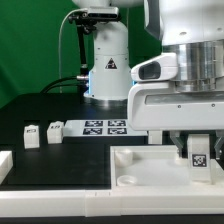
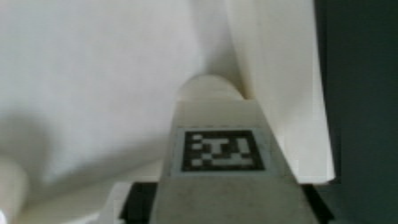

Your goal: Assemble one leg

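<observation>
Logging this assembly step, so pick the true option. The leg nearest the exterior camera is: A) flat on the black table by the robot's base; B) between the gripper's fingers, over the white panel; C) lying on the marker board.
B: the leg sits in the gripper, a tag showing in both views, with the white panel beneath it.

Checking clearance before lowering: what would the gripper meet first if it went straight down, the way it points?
Probably the panel: the gripper points down over it, shut on the leg, so the leg's lower end would touch first. How near they are is unclear.
</observation>
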